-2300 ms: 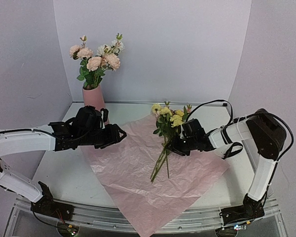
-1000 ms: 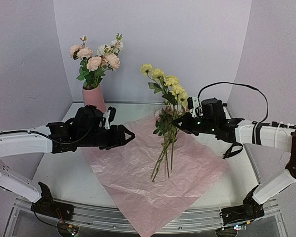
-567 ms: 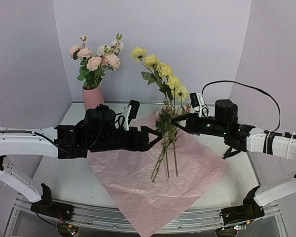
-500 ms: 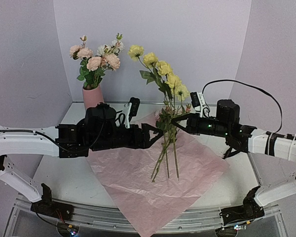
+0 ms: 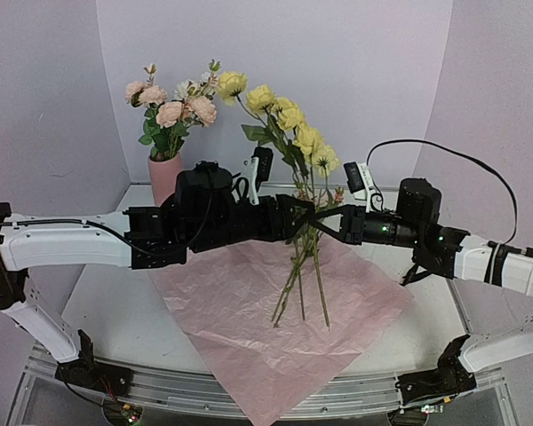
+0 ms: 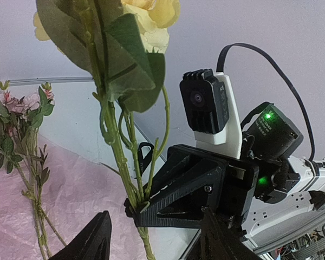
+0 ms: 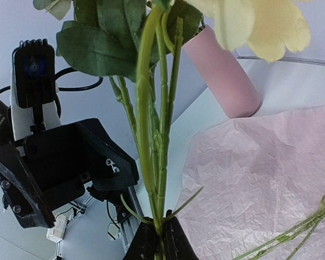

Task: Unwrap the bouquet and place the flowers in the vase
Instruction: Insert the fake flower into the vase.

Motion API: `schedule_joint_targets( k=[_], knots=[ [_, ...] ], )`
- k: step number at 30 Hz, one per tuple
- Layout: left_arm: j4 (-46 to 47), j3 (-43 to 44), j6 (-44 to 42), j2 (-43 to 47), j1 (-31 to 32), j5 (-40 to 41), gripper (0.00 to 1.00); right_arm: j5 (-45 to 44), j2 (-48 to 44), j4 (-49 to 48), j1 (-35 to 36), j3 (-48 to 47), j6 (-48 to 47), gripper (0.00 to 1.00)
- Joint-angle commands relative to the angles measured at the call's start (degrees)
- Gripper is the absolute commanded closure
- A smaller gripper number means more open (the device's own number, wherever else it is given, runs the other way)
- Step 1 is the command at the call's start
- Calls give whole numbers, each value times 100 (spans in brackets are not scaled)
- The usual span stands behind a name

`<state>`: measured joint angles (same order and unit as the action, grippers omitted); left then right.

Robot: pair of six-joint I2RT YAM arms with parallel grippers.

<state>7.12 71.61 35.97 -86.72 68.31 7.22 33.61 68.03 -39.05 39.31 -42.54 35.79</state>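
Note:
My right gripper (image 5: 327, 222) (image 7: 157, 241) is shut on the stems of a yellow flower bunch (image 5: 280, 111), holding it upright above the crinkled pink paper (image 5: 249, 328). My left gripper (image 5: 298, 217) (image 6: 151, 245) has reached in from the left. It stands open with its fingers (image 6: 93, 241) just short of those green stems (image 6: 119, 157), just below the right jaws. More flowers (image 6: 21, 135) lie on the paper, with their stems (image 5: 289, 288) pointing toward me. The pink vase (image 5: 167, 175) (image 7: 222, 76) stands at the back left with pink and cream flowers (image 5: 173, 102) in it.
The paper sheet (image 7: 260, 179) covers the middle of the white table (image 5: 107, 302) and hangs over its near edge. Grey walls close in the back and both sides. A black cable (image 5: 444, 151) loops above the right arm.
The right gripper raised the yellow bunch off the paper, stood it upright and tilted its blooms toward the vase. The left arm swung right until its jaws are close to the stems.

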Motion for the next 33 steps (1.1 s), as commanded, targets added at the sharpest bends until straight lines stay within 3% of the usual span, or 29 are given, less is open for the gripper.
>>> schedule_joint_targets(
  k=[1, 9, 19, 28, 33],
  knots=[
    [198, 411, -253, -129, 15, 11, 46, 234, -193, -403, 44, 17, -203, 92],
    [194, 469, -258, -288, 9, 297, 61, 372, -151, -411, 84, 4, -264, 92],
    [194, 533, -263, -342, 5, 391, 63, 537, -72, -437, 198, -62, -337, 92],
    [194, 482, -257, -340, 4, 303, 95, 536, 40, -443, 370, -146, -397, 91],
    [185, 298, -385, -134, 7, 447, 100, 369, 65, -430, 393, -86, -388, 65]
  ],
)
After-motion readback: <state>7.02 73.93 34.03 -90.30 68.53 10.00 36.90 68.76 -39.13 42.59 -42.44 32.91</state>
